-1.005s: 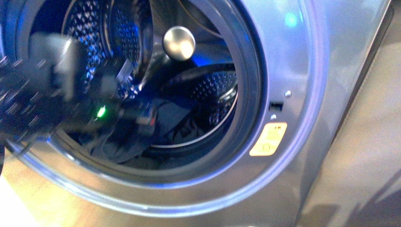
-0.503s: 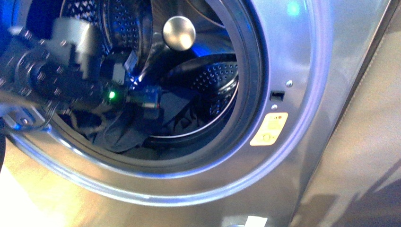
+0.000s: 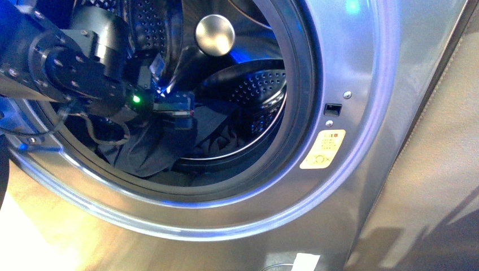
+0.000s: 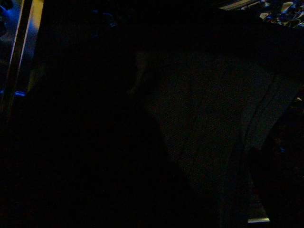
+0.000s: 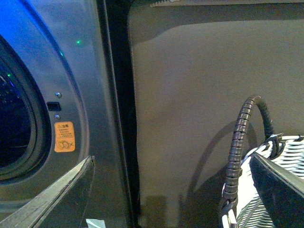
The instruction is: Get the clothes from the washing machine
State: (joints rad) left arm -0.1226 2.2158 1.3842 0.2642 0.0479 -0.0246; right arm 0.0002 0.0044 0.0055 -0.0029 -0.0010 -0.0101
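The grey washing machine (image 3: 350, 68) fills the front view, its round mouth open onto the shiny perforated drum (image 3: 257, 96). My left gripper (image 3: 176, 110) reaches into the mouth from the left and is above the clothes (image 3: 144, 149), dark navy fabric that lies in the drum down to the lower door rim. More dark fabric lies behind it in the drum (image 3: 217, 144). The left wrist view is dark. My right gripper (image 5: 171, 190) is open and empty outside the machine (image 5: 85, 95), facing a plain panel.
A yellow sticker (image 3: 323, 149) sits right of the door ring. A grey-brown panel (image 5: 204, 95) stands right of the machine. A grey-white woven basket (image 5: 273, 202) and a black coiled cable (image 5: 237, 152) are beside the right gripper's finger (image 5: 280, 183).
My left arm has risen and the dark fabric has stayed where it lay in the drum. The garment still lies below the fingers.
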